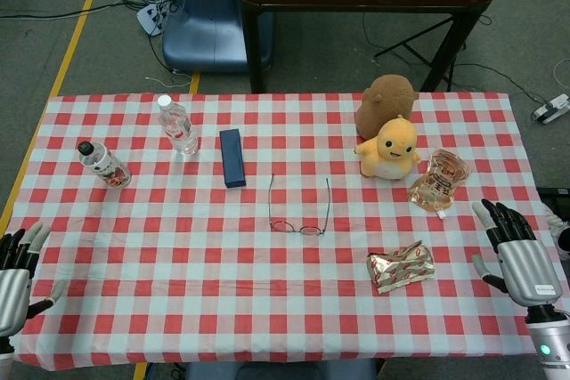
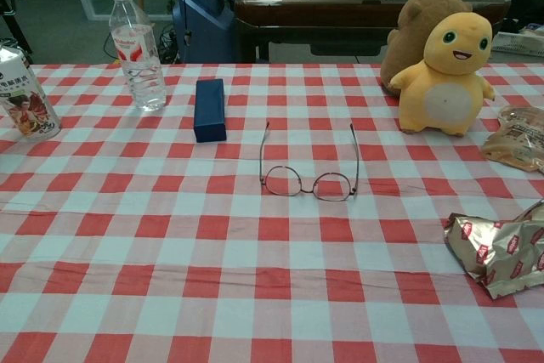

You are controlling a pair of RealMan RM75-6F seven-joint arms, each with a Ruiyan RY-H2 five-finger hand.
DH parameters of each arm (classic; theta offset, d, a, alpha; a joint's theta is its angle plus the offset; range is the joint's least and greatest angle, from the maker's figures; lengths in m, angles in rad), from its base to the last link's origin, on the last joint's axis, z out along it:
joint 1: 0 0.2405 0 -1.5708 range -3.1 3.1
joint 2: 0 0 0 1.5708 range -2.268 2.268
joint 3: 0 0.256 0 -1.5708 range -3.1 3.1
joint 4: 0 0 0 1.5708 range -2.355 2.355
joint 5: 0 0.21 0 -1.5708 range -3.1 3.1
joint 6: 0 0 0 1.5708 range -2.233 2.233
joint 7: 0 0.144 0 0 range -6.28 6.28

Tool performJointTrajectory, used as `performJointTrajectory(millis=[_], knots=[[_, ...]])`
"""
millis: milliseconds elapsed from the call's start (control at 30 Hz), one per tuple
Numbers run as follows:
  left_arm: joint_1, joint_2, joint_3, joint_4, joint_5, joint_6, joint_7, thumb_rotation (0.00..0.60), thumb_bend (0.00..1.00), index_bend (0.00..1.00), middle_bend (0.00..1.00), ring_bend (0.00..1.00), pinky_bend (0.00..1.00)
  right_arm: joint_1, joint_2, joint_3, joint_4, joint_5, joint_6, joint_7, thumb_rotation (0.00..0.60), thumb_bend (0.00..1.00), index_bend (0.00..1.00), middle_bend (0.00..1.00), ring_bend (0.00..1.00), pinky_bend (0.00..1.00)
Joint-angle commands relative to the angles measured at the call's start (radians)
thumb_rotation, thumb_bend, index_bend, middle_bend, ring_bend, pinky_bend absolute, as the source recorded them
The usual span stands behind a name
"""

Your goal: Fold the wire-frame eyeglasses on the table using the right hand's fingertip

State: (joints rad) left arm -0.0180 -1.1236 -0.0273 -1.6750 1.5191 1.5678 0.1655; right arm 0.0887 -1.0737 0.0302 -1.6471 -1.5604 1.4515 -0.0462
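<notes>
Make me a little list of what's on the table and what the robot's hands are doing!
glasses: unfolded, lenses toward the robot, mid-table
case: blue, left of the glasses
bottle: upright, far left
can: left edge
toys: yellow plush against a brown plush
snacks: foil bag, clear packet
left hand: open, holding nothing
right hand: open, away from the glasses

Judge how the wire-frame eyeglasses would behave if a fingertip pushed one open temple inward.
The eyeglasses look thin-wired, so probably very light; a push may slide the whole frame across the checked tablecloth rather than swing the temple. The wire likely flexes and could bend under hard pressure. Lying flat with both temples open, they seem unlikely to tip or roll.
</notes>
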Motion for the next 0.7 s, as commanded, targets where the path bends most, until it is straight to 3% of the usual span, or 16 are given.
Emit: performJointTrajectory(millis=[33, 700], knots=[[0.0, -0.001, 0.0, 0.001, -0.001, -0.002, 0.0, 0.6, 0.28, 0.0, 0.0, 0.0, 0.0, 0.002, -0.001, -0.001, 0.0, -0.002, -0.002, -0.001, 0.6, 0.36, 0.0, 0.05, 0.0, 0.08], [0.003, 0.003, -0.001, -0.001, -0.006, -0.003, 0.005, 0.6, 0.28, 0.0, 0.0, 0.0, 0.0, 0.044, -0.016, 0.001, -0.006, -0.021, -0.046, -0.026, 0.6, 0.36, 0.0, 0.07, 0.0, 0.08]])
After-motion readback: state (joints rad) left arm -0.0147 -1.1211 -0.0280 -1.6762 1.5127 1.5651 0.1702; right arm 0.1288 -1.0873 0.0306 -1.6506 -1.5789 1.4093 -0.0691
